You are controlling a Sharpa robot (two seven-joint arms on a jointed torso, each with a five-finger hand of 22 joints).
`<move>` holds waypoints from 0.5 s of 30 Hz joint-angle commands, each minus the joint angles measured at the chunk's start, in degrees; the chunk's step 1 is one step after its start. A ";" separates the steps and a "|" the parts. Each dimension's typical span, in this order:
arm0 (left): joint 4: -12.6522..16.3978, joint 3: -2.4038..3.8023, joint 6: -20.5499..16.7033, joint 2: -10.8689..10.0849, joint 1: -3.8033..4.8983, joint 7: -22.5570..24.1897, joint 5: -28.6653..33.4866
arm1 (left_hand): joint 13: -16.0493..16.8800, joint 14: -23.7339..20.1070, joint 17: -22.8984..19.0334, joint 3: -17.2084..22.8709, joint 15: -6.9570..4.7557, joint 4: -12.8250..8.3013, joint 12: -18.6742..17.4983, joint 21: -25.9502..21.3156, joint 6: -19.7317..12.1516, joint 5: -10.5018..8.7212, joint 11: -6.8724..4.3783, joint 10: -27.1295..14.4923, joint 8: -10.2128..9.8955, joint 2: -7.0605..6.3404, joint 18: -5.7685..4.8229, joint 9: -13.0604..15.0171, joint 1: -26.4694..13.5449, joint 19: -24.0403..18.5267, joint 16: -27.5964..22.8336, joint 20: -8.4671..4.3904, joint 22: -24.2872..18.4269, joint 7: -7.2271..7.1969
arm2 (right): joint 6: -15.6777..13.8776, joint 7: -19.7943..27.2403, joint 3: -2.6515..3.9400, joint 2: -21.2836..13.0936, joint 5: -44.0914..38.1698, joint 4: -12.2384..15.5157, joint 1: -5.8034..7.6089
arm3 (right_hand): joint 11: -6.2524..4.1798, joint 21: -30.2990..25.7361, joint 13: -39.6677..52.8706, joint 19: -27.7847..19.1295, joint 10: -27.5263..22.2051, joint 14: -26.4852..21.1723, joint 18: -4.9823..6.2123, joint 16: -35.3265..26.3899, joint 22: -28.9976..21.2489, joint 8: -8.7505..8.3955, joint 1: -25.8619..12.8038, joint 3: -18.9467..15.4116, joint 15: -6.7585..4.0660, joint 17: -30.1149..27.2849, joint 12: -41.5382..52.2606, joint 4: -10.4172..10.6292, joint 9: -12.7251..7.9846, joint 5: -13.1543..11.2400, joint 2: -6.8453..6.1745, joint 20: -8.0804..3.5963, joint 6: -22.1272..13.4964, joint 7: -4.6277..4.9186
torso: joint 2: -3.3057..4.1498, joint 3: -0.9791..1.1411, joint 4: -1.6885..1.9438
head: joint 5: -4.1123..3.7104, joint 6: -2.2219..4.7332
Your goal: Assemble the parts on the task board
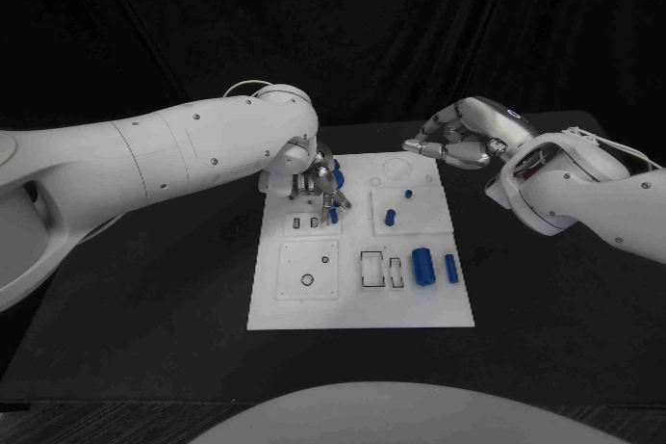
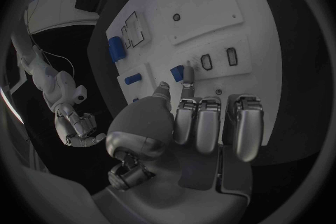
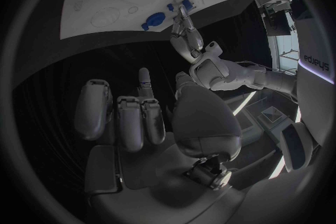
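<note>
The white task board (image 1: 361,304) lies in the middle of the black table. My left hand (image 1: 317,179) hovers over its far left part with nothing yet between thumb and a finger. A small blue part (image 1: 333,214) stands in the board just below those fingers. My right hand (image 1: 458,141) hangs beyond the board's far right corner, fingers curled in with nothing in them. More blue parts lie on the board: a thick cylinder (image 1: 422,266), a thinner one (image 1: 451,268), a short piece (image 1: 393,215) and a small peg (image 1: 410,192).
Two rectangular slots (image 1: 372,268) sit left of the thick cylinder. A square inset plate (image 1: 308,271) with small holes occupies the board's near left. Black table (image 1: 153,300) surrounds the board on all sides.
</note>
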 commanded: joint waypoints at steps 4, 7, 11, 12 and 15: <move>-0.13 0.06 0.94 0.17 -0.31 0.57 0.39 | 15.10 6.05 15.23 1.95 -0.47 0.28 0.80 -0.08 0.72 0.48 -0.41 6.44 -1.14 -0.67 -2.14 1.03 -0.08 1.87 0.76 -0.03 10.26 0.02 | 0.64 -0.65 0.05 0.19 -0.07 -0.14 -0.19 | 0.14 -0.06 15.50 0.34 6.35 5.43 -1.84 0.09 10.82 -1.18 0.37 -1.88 0.46 13.51 0.95 0.50 -0.24 1.13 1.39 0.09 0.35 -0.09 | -0.02 -0.04 0.03 | 0.01 -0.01; -0.09 0.06 1.16 0.12 -0.42 0.49 0.39 | 15.10 6.05 15.23 2.01 -0.49 0.26 0.80 -0.15 0.77 0.32 -0.42 6.44 -1.30 -0.75 -2.11 1.04 -0.19 1.78 0.76 -0.04 10.15 0.02 | 0.73 -0.65 0.05 0.23 -0.07 -0.17 -0.20 | 0.14 -0.13 15.50 0.31 6.35 5.43 -1.83 0.09 10.79 -1.19 0.37 -1.90 0.46 13.51 0.95 0.51 -0.24 1.15 1.39 0.09 0.35 -0.09 | -0.03 -0.06 0.06 | -0.02 -0.01; 0.08 0.06 1.51 0.04 -0.52 0.28 0.39 | 15.10 6.05 15.23 2.06 -0.50 0.22 0.80 -0.12 0.79 0.15 -0.43 6.44 -1.45 -0.84 -2.13 1.04 -0.28 1.84 0.76 -0.05 10.23 0.03 | 0.83 -0.64 0.05 0.27 -0.07 -0.26 -0.21 | 0.14 -0.13 15.50 0.31 6.35 5.43 -1.83 0.09 10.79 -1.19 0.37 -1.90 0.46 13.51 0.95 0.51 -0.24 1.15 1.39 0.09 0.35 -0.09 | -0.05 -0.07 0.04 | 0.00 -0.01; 0.12 0.06 1.67 0.03 -0.53 0.18 0.39 | 15.10 6.05 15.23 2.08 -0.51 0.20 0.80 -0.14 0.81 0.05 -0.43 6.44 -1.52 -0.88 -2.12 1.04 -0.32 1.81 0.76 -0.05 10.20 0.04 | 0.85 -0.65 0.05 0.29 -0.07 -0.27 -0.22 | 0.14 -0.13 15.50 0.31 6.35 5.43 -1.83 0.09 10.79 -1.19 0.37 -1.90 0.46 13.51 0.95 0.51 -0.24 1.15 1.39 0.09 0.35 -0.09 | -0.05 -0.06 0.04 | -0.01 -0.01; 0.17 0.06 2.23 0.00 -0.59 -0.12 0.39 | 15.10 6.05 15.23 2.21 -0.52 0.12 0.80 -0.22 0.88 -0.77 -0.43 6.44 -1.95 -1.11 -2.09 1.07 -0.59 1.72 0.76 -0.07 10.09 0.08 | 0.92 -0.66 0.05 0.32 -0.07 -0.32 -0.22 | 0.14 -0.15 15.50 0.30 6.35 5.42 -1.82 0.07 10.79 -1.20 0.36 -1.93 0.46 13.48 0.95 0.53 -0.24 1.18 1.40 0.09 0.34 -0.09 | -0.06 -0.05 -0.01 | 0.11 -0.01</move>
